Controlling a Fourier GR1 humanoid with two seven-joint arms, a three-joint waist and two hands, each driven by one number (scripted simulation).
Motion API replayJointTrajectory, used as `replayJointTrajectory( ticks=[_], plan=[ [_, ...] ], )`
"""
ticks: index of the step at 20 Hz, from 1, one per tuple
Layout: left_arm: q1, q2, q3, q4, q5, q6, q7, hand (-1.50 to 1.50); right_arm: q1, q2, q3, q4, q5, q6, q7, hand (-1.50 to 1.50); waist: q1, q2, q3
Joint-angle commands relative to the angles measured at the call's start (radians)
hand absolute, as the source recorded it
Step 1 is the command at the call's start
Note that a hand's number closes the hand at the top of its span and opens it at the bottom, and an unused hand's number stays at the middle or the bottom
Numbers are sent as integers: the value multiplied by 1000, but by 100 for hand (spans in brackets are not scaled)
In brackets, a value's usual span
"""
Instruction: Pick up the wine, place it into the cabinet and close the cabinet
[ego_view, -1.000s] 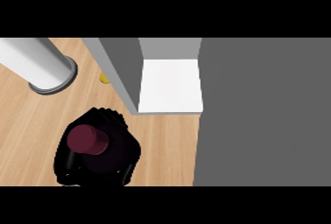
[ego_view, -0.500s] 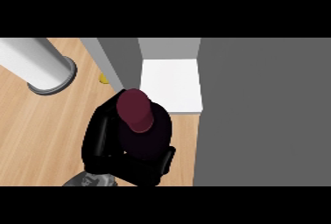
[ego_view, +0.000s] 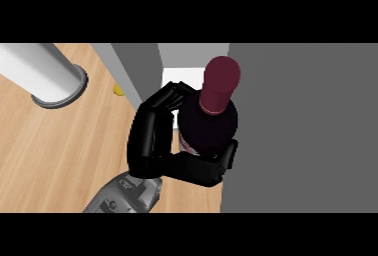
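Observation:
The wine bottle (ego_view: 210, 122) is dark with a maroon capped neck (ego_view: 220, 82). It is held up off the counter, tilted with its neck toward the cabinet's opening. My left hand (ego_view: 184, 167) is shut on it: the fingers (ego_view: 151, 125) curl up its left side and the thumb (ego_view: 229, 155) presses its right side. The grey cabinet (ego_view: 303, 125) fills the right of the view. Its door (ego_view: 136, 67) stands open at the left of the opening, and a white inner shelf (ego_view: 184, 75) shows behind the bottle. My right hand does not show.
A pale grey cylinder (ego_view: 44, 75) stands on the wooden counter (ego_view: 59, 155) at the upper left. A small yellow thing (ego_view: 118, 90) lies beside the open door's foot.
My left hand has risen with the bottle and carried it right and forward, from over the counter to the front of the cabinet's opening. The bottle now covers most of the white shelf.

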Motion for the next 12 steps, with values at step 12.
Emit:
replayJointTrajectory(
  ticks=[12],
  plan=[
    [-57,0,-28,174,64,77,-139,150,-28,-40,-43,-155,-134,-26,152,-150,3,0,-1]
  ],
)
